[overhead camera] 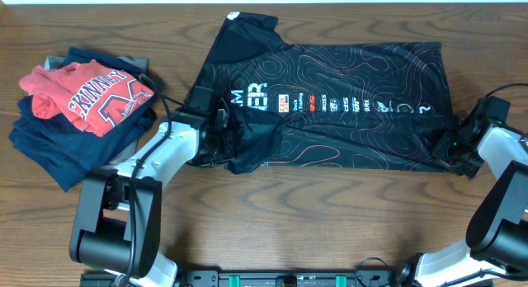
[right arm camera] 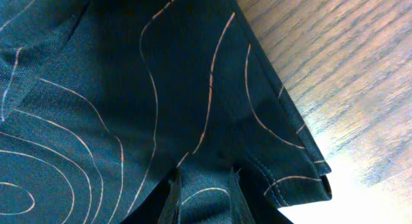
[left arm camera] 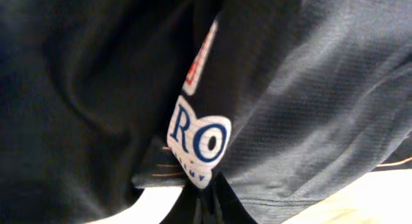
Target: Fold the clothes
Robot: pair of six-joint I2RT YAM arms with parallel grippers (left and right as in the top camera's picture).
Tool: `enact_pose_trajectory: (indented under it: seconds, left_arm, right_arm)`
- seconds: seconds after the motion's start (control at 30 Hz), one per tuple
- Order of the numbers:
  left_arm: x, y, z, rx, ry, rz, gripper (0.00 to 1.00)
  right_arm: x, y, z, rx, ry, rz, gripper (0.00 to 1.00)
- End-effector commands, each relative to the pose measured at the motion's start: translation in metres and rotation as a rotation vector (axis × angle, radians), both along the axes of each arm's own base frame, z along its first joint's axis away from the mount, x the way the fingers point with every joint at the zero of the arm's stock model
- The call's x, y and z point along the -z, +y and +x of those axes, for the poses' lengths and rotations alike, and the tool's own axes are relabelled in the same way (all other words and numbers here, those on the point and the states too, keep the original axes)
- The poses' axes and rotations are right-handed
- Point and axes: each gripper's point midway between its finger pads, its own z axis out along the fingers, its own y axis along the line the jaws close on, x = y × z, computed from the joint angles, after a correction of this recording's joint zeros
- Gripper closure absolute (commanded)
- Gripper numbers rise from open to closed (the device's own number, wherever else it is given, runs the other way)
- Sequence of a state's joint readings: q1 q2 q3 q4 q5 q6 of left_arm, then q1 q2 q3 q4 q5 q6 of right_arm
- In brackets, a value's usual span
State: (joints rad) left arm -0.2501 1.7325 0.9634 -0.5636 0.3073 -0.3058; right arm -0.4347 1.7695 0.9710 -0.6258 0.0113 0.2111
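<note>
The clothes [overhead camera: 330,105], a black shiny garment with thin orange-and-white contour lines, lie spread across the middle of the table. My left gripper [overhead camera: 216,137] sits at the garment's bunched left end. In the left wrist view it [left arm camera: 209,193] is shut on dark cloth, just below a white patch with blue letters [left arm camera: 199,143]. My right gripper [overhead camera: 452,143] is at the garment's near right corner. In the right wrist view the right gripper's fingers stand apart over the lined fabric [right arm camera: 161,89], beside the stitched hem corner [right arm camera: 302,185].
A pile of folded navy garments [overhead camera: 49,147] with a red lettered shirt [overhead camera: 91,96] on top lies at the left, close to the left arm. Bare wooden table [overhead camera: 330,213] runs along the front. The table's far edge is just behind the garment.
</note>
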Motion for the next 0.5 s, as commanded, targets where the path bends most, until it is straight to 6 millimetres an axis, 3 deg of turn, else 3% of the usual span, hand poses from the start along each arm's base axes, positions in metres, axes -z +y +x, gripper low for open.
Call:
enact_pose_trajectory:
  seconds: [0.0,0.13,0.3,0.4,0.47]
  left_arm:
    - [-0.001,0.001,0.004,0.008,-0.013,0.008,0.94]
    - [-0.039,0.001,0.038,-0.018,-0.139,-0.021,0.94]
    - [-0.093,0.024,0.1,-0.168,-0.352,-0.075,0.94]
    - [-0.102,0.038,0.12,-0.256,-0.412,-0.1,0.92]
    - [-0.097,0.042,0.119,-0.286,-0.386,-0.101,0.76]
  right_arm:
    - [0.013,0.006,-0.017,-0.006,0.063,0.012,0.76]
    - [0.013,0.006,-0.017,-0.007,0.063,0.012,0.76]
    - [0.013,0.006,-0.017,-0.007,0.062,0.013,0.76]
    - [0.013,0.006,-0.016,-0.006,0.061,0.012,0.76]
    - [0.013,0.006,-0.017,-0.007,0.061,0.013,0.75]
